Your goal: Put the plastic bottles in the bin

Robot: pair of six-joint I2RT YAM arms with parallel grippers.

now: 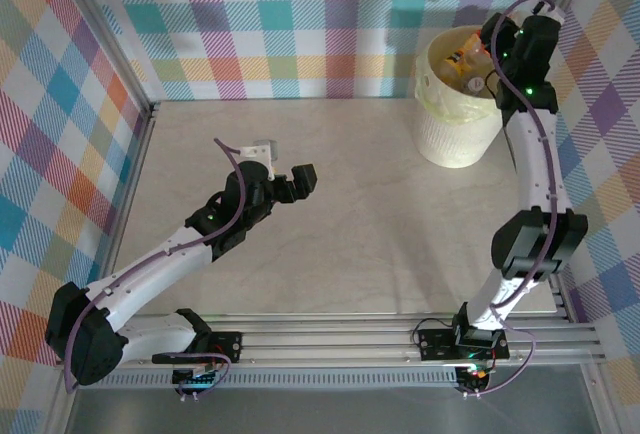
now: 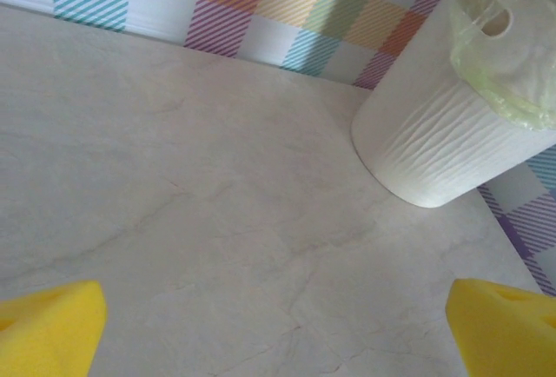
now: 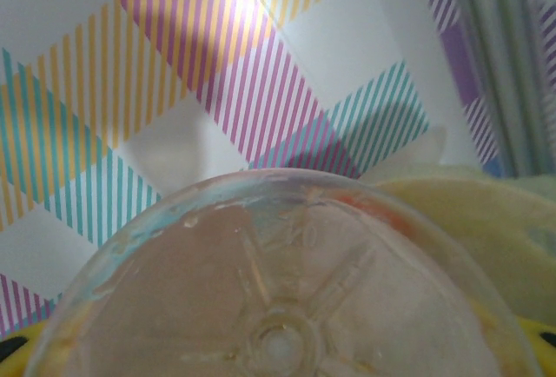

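Observation:
The white ribbed bin (image 1: 455,132) with its pale yellow bag stands at the table's far right. Several crushed plastic bottles (image 1: 462,60) lie inside it, orange and clear. My right gripper (image 1: 497,57) hangs over the bin's right rim, shut on a clear plastic bottle (image 3: 278,290) whose moulded base faces the right wrist camera. The bag's edge (image 3: 495,221) shows just behind the bottle. Left of the table's middle, my left gripper (image 1: 285,166) hovers open with nothing between its yellow pads (image 2: 48,325). In the left wrist view the bin (image 2: 434,142) stands ahead to the right.
Checked walls close the table at the back and both sides, and the bin sits near the back right corner. A metal rail runs along the near edge by the arm bases. Bare marbled tabletop (image 2: 217,203) lies under the left gripper.

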